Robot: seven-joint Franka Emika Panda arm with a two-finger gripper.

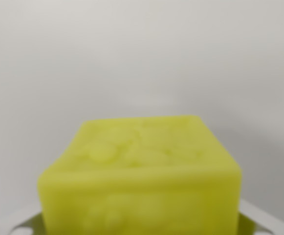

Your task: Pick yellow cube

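Observation:
The yellow cube (142, 171) fills the lower middle of the wrist view, very close to the camera and out of focus, with faint raised marks on its top and front faces. Pale metal fingertips (266, 220) show at both bottom corners, pressed against the cube's left and right sides. My gripper (142, 225) is shut on the cube. The cube's lower part is cut off by the bottom edge of the picture.
Behind the cube there is a plain, blurred grey-white surface, with a soft shadow to the cube's right. No other object shows, but a blurred edge with a paler strip shows at the lower right.

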